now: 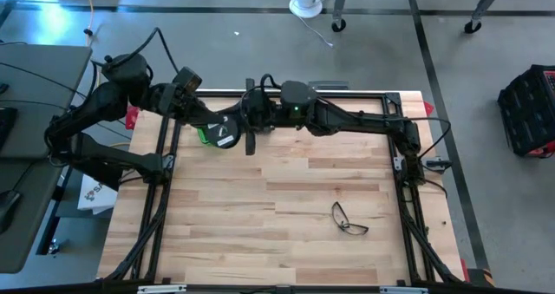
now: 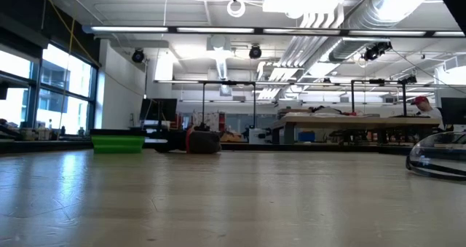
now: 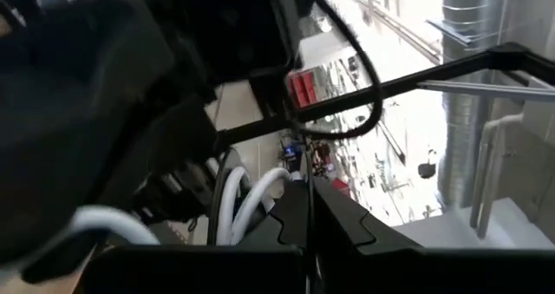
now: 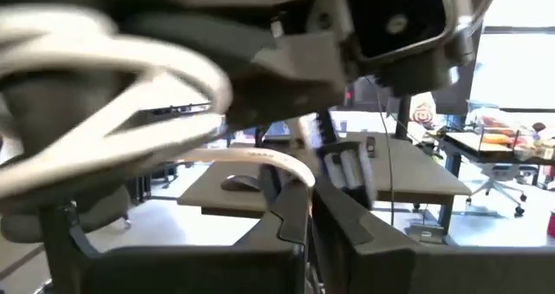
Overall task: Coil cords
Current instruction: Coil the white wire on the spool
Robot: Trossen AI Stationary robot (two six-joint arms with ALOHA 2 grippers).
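From above, the two arms meet over the far edge of the wooden table (image 1: 286,199). The left gripper (image 1: 212,125) and the right gripper (image 1: 247,129) point at each other, just beside a small round black reel (image 1: 224,136) with a white mark that sits between them, next to a green tray (image 1: 205,133). Bringing both tips to one spot suits passing the cord hand to hand while it is wound. A pair of glasses (image 1: 349,219) lies well apart, nearer the front right.

From table height, neither gripper shows; only the green tray (image 2: 117,141) at the far edge, a dark object with red on it just right of the tray, and the glasses (image 2: 440,156) at the right can be made out.

In the left wrist view, the left arm's fingers (image 3: 338,229) are pressed together, with loops of white cord (image 3: 247,199) just beyond them. Whether they pinch the cord cannot be told.

In the right wrist view, the right arm's fingers (image 4: 282,225) are likewise together, and the white cord (image 4: 113,77) sweeps in loops close to the camera, one strand running over the fingertips. It looks partly coiled and held up off the table.
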